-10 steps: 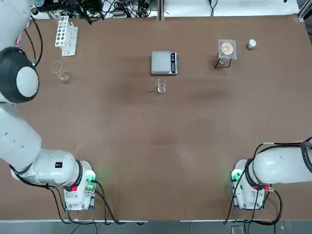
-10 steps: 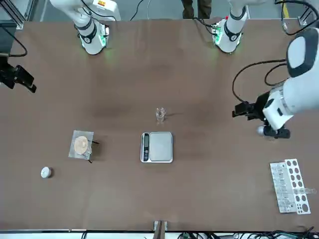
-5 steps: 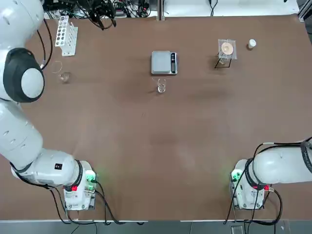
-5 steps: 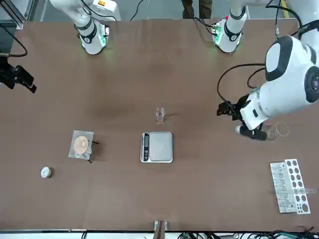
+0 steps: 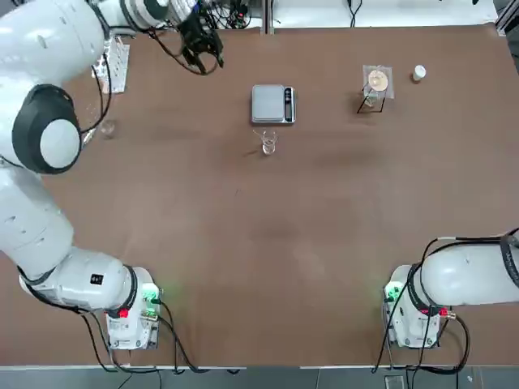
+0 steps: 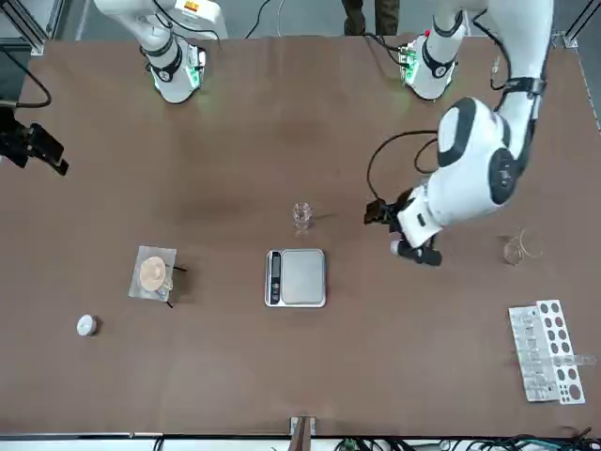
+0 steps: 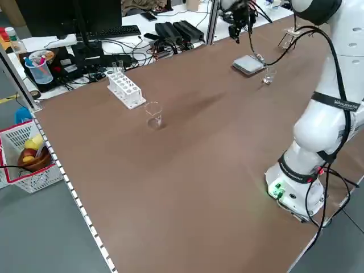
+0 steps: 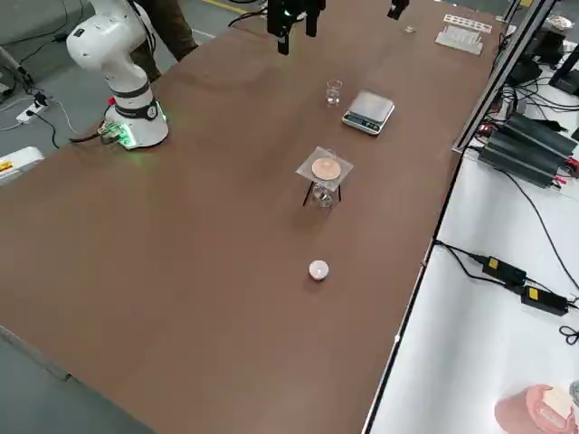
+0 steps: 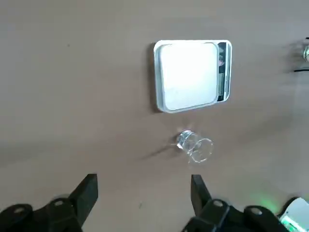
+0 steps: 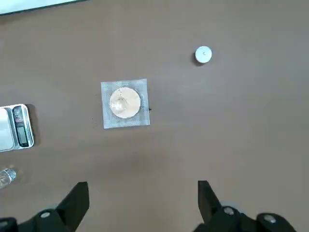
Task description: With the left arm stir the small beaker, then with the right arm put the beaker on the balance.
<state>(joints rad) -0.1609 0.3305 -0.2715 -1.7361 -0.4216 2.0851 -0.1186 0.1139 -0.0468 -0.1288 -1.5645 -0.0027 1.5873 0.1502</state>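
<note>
White test-tube rack (image 5: 109, 59), gauze-topped tripod (image 5: 376, 83)

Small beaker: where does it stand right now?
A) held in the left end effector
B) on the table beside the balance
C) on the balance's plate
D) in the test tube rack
B: the small beaker stands on the bare table, just off the balance, with nothing gripping it.

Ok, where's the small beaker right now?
In the top view the small beaker stands mid-table, just on the robot's side of the balance, apart from it.

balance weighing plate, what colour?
Silver-grey metal; the balance has a dark display strip along one side. Clearest in the left wrist view.
</note>
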